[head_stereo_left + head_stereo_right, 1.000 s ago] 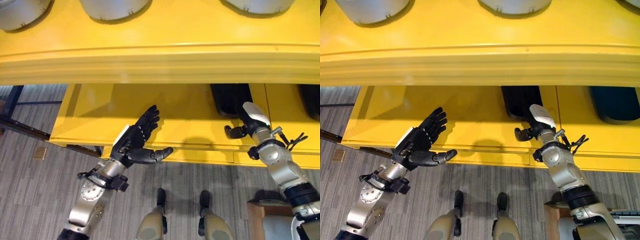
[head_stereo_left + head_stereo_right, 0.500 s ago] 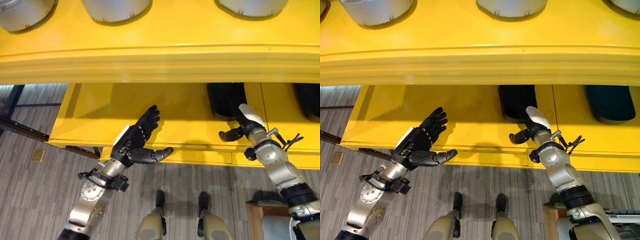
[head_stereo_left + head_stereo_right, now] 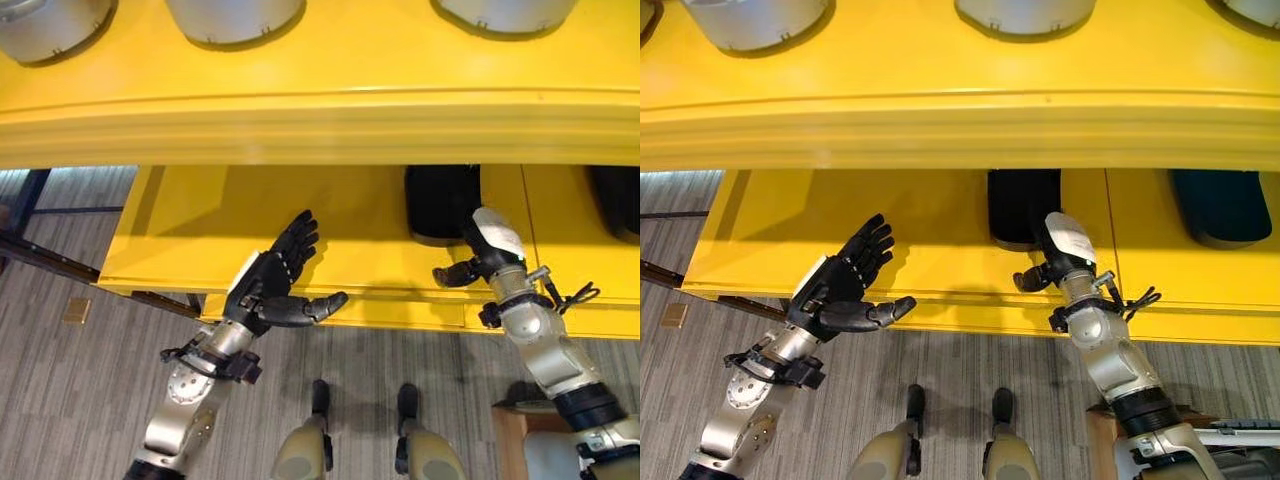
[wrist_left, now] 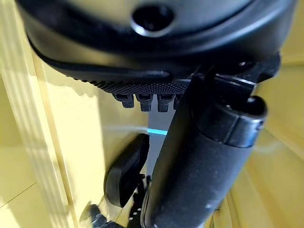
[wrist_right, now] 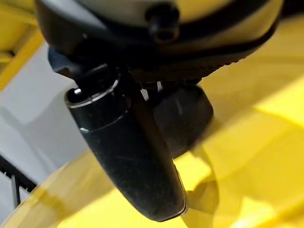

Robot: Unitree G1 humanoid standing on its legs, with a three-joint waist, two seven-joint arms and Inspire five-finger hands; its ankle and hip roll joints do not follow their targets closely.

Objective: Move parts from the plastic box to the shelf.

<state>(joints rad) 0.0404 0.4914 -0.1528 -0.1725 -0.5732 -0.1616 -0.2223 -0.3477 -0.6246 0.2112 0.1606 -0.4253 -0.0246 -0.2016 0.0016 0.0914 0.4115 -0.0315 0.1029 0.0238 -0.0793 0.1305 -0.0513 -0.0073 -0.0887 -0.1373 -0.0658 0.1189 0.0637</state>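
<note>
The black part point(image 3: 441, 203) lies on the lower shelf point(image 3: 340, 235) at centre right of the frame, its far end hidden beneath the upper shelf point(image 3: 320, 110). The right hand point(image 3: 485, 243) rests at the part's near end; its fingers are masked by the white cover, but it is open and not gripping, and the thumb juts out to the left. A second dark part point(image 3: 1220, 205) sits at the right edge, cut off. Grey tubs point(image 3: 235, 15) are cropped along the top. The left hand point(image 3: 270, 285) is open with fingers spread, hovering over the lower shelf's front lip at centre left, bare yellow surface around it. Grey striped floor point(image 3: 60, 370) lies below.
</note>
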